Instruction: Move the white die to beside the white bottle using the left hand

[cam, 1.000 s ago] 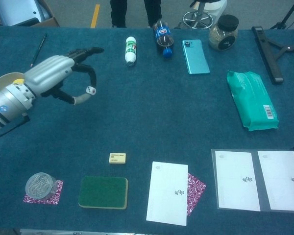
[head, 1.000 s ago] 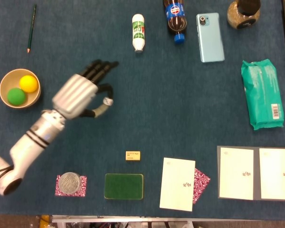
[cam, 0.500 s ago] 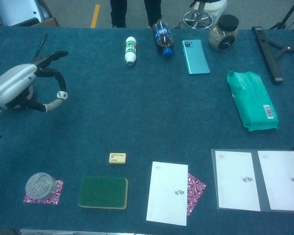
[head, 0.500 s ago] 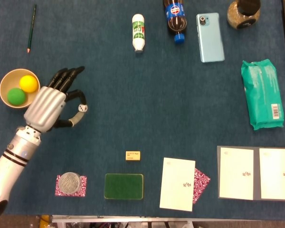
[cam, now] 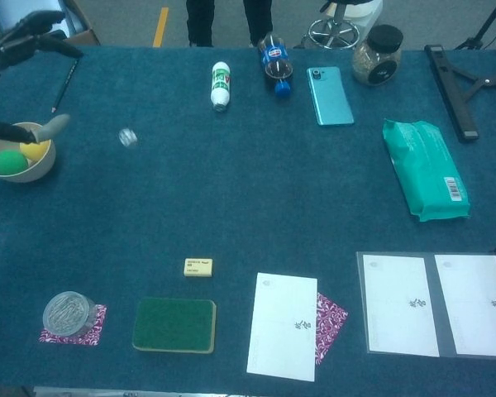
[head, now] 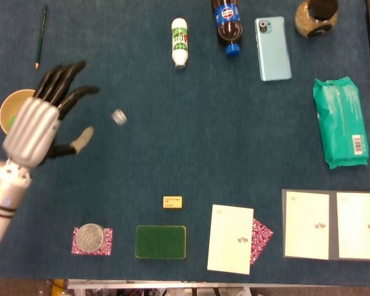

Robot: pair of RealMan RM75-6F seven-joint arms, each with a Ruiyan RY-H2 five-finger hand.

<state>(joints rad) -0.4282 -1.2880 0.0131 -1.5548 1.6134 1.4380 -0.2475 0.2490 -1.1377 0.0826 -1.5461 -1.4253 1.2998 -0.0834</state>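
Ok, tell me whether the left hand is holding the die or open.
Open. The left hand has its fingers spread with nothing between them, and the white die shows as a blurred spot apart from it, far from the white bottle.

The white die (cam: 128,137) lies blurred, apart from the left hand's (cam: 16,62) spread fingers (cam: 54,124).

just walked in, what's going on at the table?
The left hand is open with its fingers spread, over the bowl of balls at the table's left edge, holding nothing. The white die shows as a blurred small shape apart from the hand, to its right; whether it is airborne or on the cloth I cannot tell. It is nowhere near beside the white bottle, which lies at the far edge. The right hand is out of view.
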